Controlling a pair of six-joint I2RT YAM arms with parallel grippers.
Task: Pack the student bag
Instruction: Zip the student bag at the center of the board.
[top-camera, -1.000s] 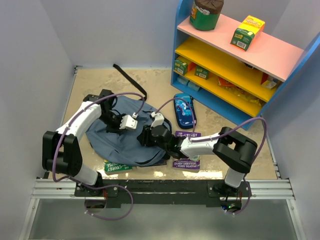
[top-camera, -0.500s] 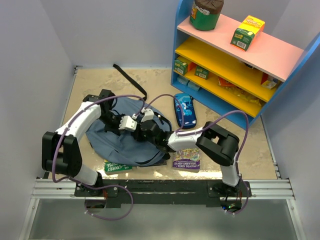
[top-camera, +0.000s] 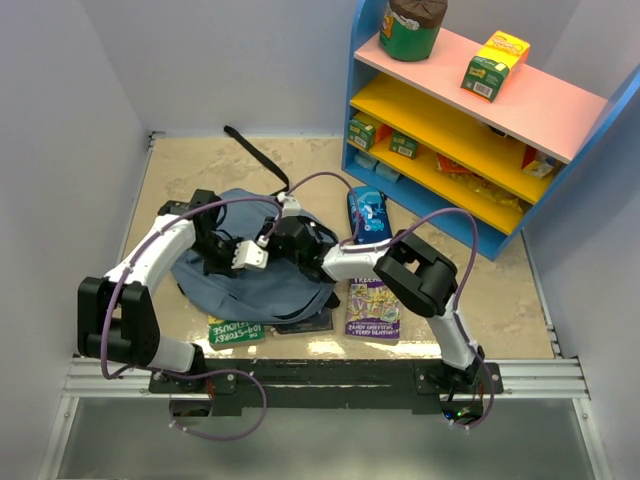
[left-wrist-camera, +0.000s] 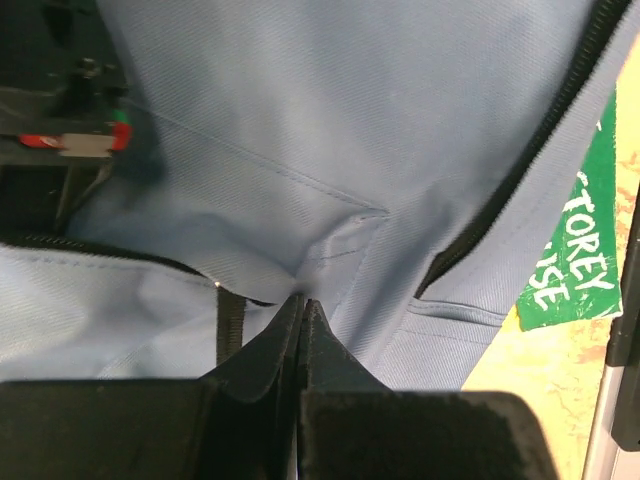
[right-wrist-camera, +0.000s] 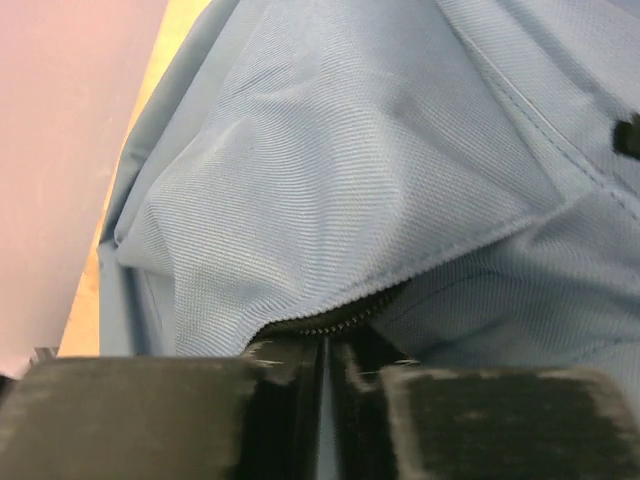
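Student bag (top-camera: 255, 285): one, slate-blue, lying flat on the worktop (top-camera: 460, 290) under both arms.
Arms: two, both reaching in over the bag's top.
Left fingers (left-wrist-camera: 265, 360): pressed together, pinching a fold of the bag's fabric beside a black zipper line.
Right fingers (right-wrist-camera: 285, 370): closed to a thin slit, clamped on the bag's zippered edge near the middle of its top.
Books: three. A green one (top-camera: 235, 330) and a dark one sit at the bag's near edge, partly under it. A purple one (top-camera: 372, 308) lies just right of the bag.
Pencil case (top-camera: 368, 213): one, dark blue and printed, near the bag's far right side.
Black strap (top-camera: 255, 155): one, trailing beyond the bag's far side.
Shelf (top-camera: 560, 110): one, blue-framed, well right of the bag.
On the shelf's top board: one round canister (top-camera: 412, 25) and one yellow-green box (top-camera: 493, 63).
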